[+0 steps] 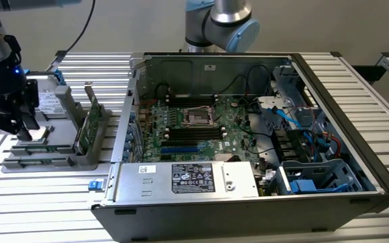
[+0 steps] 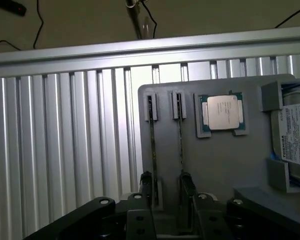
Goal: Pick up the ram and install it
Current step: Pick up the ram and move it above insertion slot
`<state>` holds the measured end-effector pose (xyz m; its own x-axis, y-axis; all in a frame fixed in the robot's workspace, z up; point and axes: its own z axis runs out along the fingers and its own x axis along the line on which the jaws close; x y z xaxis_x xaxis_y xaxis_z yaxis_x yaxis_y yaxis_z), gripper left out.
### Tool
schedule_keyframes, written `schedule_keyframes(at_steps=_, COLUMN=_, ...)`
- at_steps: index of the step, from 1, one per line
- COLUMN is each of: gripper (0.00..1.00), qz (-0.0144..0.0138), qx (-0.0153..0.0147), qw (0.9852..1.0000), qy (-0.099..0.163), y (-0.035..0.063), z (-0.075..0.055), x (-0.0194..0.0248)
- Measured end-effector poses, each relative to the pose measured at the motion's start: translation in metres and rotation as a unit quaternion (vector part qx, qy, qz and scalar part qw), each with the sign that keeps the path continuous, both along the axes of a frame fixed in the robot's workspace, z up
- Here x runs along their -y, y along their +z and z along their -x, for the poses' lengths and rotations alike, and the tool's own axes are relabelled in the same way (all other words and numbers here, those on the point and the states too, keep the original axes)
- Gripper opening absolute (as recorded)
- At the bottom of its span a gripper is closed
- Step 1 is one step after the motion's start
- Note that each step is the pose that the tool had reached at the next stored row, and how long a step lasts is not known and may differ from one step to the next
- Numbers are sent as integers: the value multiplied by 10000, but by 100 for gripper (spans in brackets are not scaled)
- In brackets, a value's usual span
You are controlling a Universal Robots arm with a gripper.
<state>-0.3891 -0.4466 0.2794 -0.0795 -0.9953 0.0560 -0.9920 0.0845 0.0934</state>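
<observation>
Hovering over gray tray (image 2: 225,160), claw (image 2: 166,182) parted and empty, ram (image 2: 152,145) slotted edge-on, drive (image 2: 295,135) labelled TOSHIBA

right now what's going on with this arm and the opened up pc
A robot arm's end effector is down at a grey holder tray that sits beside an open black computer case. Its jaws stand open, lined up at the ends of two thin green memory sticks standing on edge in the tray's slots. Neither stick is lifted out yet, and nothing is held.
</observation>
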Motion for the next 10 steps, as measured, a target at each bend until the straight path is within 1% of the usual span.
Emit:
schedule_keyframes(at_steps=1, gripper=36, qz=0, qx=1, qw=10000, qy=2, y=-11, z=17, x=12)
schedule_keyframes(at_steps=5, gripper=36, qz=1, qx=3, qw=10000, qy=14, y=-66, z=79, x=58)
schedule_keyframes(at_steps=10, gripper=36, qz=-1, qx=3, qw=9999, qy=124, y=-142, z=97, x=88)
